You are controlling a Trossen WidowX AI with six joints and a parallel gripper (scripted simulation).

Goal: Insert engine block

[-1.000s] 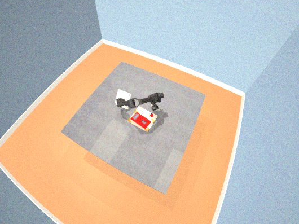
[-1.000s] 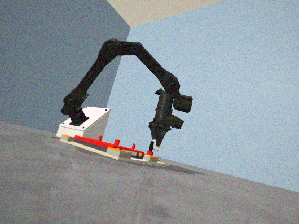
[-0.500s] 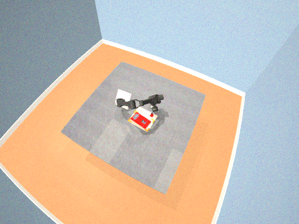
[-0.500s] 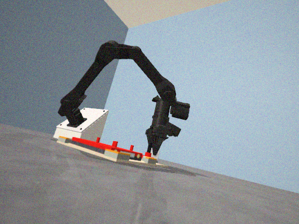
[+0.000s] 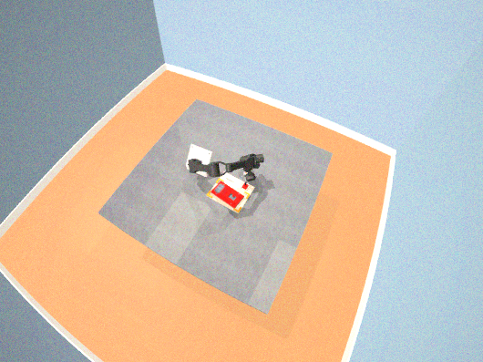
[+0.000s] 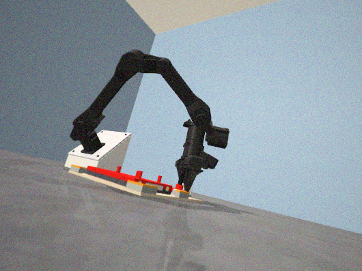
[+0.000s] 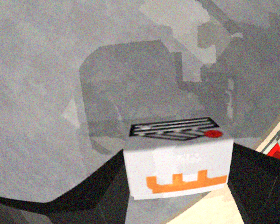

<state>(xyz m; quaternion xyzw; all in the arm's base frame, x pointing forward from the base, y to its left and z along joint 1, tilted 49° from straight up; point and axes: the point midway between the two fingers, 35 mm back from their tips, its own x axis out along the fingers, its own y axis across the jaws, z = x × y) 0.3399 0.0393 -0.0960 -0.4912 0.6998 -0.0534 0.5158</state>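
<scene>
My gripper [image 7: 174, 151] [image 6: 184, 186] [image 5: 249, 177] is shut on the engine block [image 7: 175, 159], a white block with an orange pattern on its side and black stripes and a red dot on top. The fingers hold it by its left and right ends. In the wrist view, grey floor shows beyond it and the cream board's edge shows below it at the right. The red car body [image 5: 222, 197] [image 6: 113, 175] lies on the board. The gripper is low, past the car body's right end in the exterior view, not over it. The opening, rib and slot cannot be made out.
The cream board [image 6: 102, 182] [image 7: 202, 209] bears grey and orange corner blocks [image 6: 141, 188] and upright red pegs [image 6: 139, 175] on the car body. A small red piece [image 5: 245, 186] [image 6: 179, 186] stands beside the fingers. The arm's white base [image 5: 200, 152] [image 6: 114, 142] is at the board's other end.
</scene>
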